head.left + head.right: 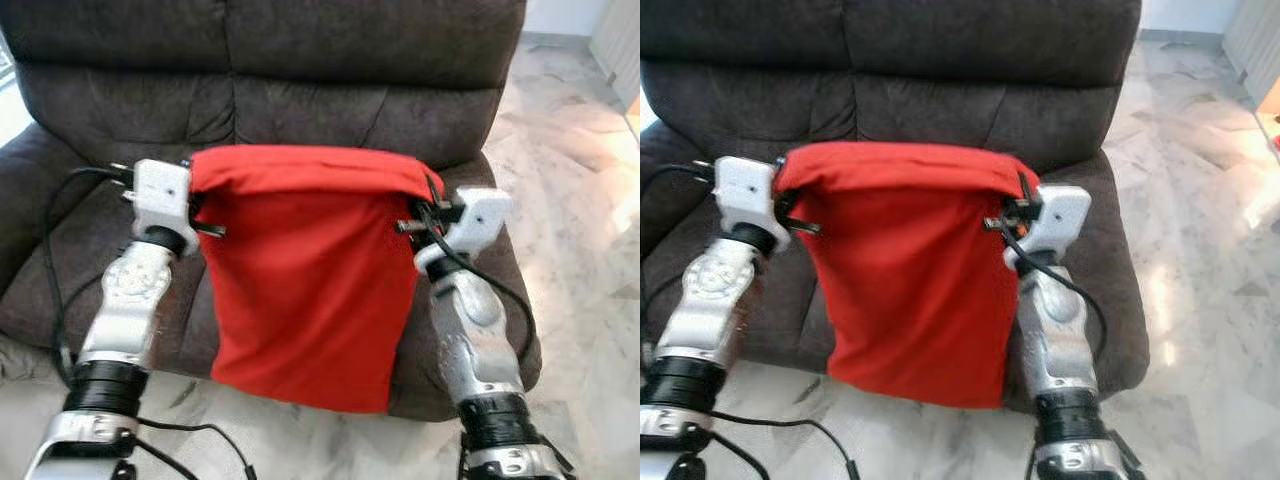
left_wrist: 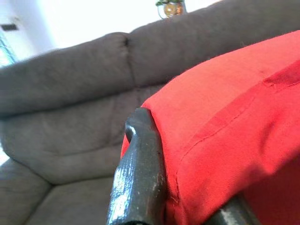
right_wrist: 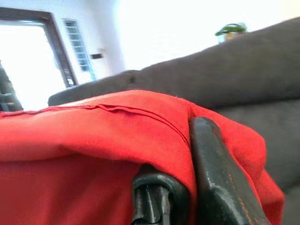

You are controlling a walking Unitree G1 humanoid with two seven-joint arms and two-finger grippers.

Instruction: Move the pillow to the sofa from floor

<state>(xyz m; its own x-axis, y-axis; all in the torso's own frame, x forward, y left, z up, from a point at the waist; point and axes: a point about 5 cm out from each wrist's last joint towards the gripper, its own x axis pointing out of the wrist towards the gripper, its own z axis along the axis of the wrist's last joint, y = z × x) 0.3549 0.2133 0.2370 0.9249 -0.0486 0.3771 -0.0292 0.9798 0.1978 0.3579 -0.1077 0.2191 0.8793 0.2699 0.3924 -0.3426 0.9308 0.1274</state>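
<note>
A red pillow (image 1: 310, 290) hangs upright between my two arms, over the front of the dark brown sofa (image 1: 300, 90). Its top edge folds over toward the backrest and its lower end dangles past the seat's front edge. My left gripper (image 1: 200, 205) is shut on the pillow's top left corner. My right gripper (image 1: 425, 215) is shut on the top right corner. In the left wrist view a black finger (image 2: 140, 183) presses against red fabric (image 2: 225, 126). In the right wrist view a finger (image 3: 220, 178) lies over the red cloth (image 3: 93, 140).
The sofa's arm flanks the seat on the left side. Pale marble floor (image 1: 580, 220) spreads to the right and in front of the sofa. Black cables (image 1: 55, 290) loop from my left arm.
</note>
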